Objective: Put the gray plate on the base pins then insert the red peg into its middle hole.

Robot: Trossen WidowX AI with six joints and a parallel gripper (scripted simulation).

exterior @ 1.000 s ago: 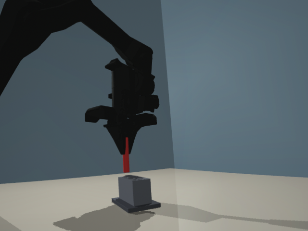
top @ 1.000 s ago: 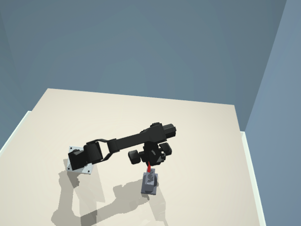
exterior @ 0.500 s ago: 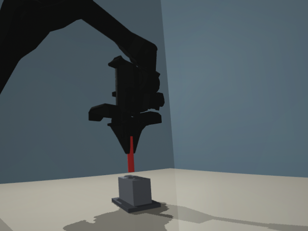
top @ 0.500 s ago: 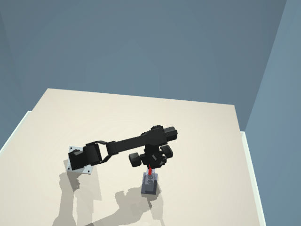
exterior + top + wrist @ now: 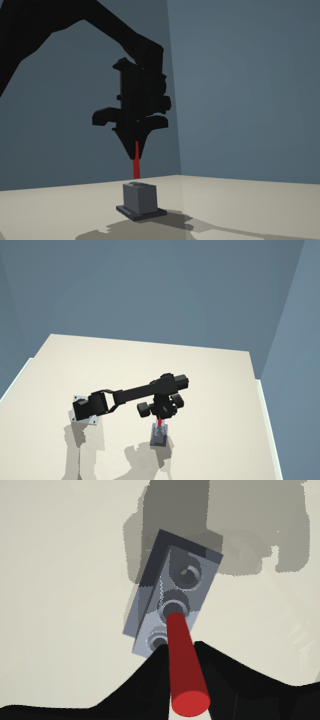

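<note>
Looking down the wrist cam, my red peg [image 5: 183,660] hangs long axis vertical, its lower tip lined up over the middle hole [image 5: 175,604] of the gray plate [image 5: 199,568], which seems to sit flat on the base [image 5: 141,214] on the tabletop [image 5: 206,395]. Side view shows the tip just above the plate top, not in yet, I think. The tool [image 5: 135,154] is nearly closed, pinching the peg's upper end. Next move looks like a straight drop; 1 small tilt could jam it.
</note>
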